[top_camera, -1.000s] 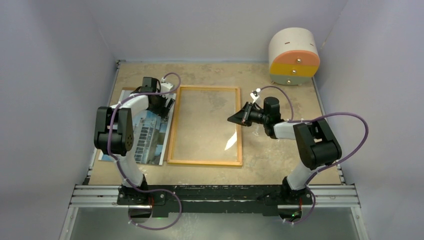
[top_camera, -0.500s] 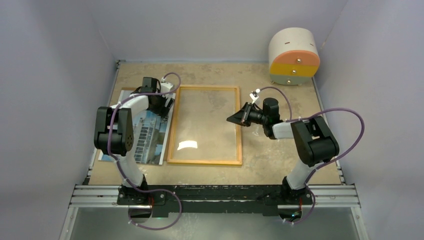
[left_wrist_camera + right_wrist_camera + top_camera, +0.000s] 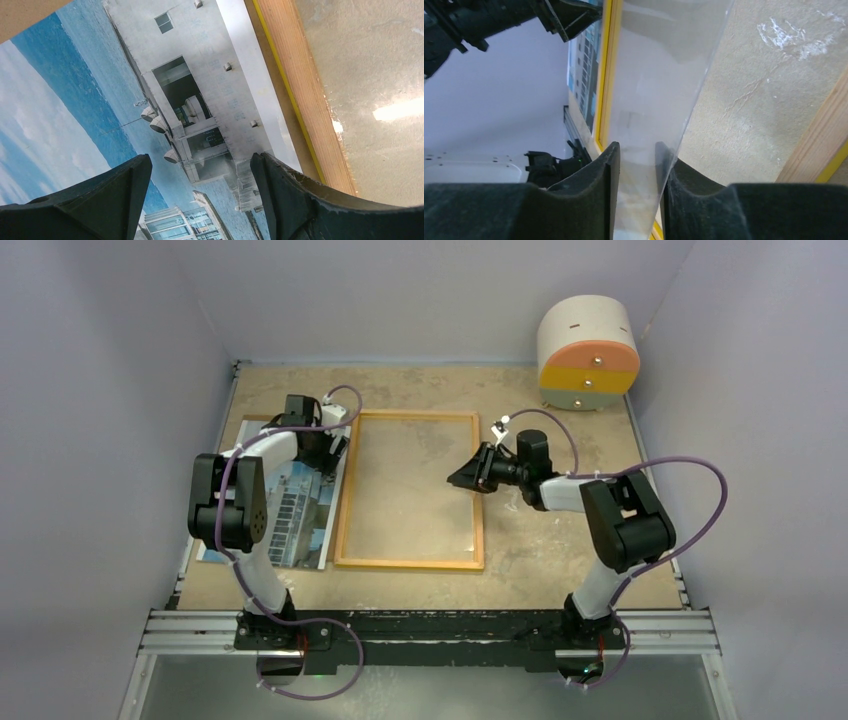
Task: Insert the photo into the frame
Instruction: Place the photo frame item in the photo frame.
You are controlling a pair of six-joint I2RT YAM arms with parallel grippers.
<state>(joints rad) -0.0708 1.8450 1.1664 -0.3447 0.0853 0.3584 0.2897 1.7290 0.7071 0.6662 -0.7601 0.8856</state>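
My right hand (image 3: 636,150) straddles the pane's (image 3: 659,75) edge, fingers slightly parted, not clamping. I'd back off slowly so the pane seats flat in the frame (image 3: 305,100). My left hand (image 3: 200,157) hangs wide open just above the photo (image 3: 100,100), which lies flat on the surface (image 3: 560,540) against the frame's left rail.

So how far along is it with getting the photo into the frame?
Early on. Done: the frame lies wood-coloured side up, with the photo flat beside it on its left. In hand: the right gripper, fingers slightly parted, straddles the edge of the clear pane. The left gripper hovers open over the photo, holding nothing. Left: the photo has yet to go into the frame.
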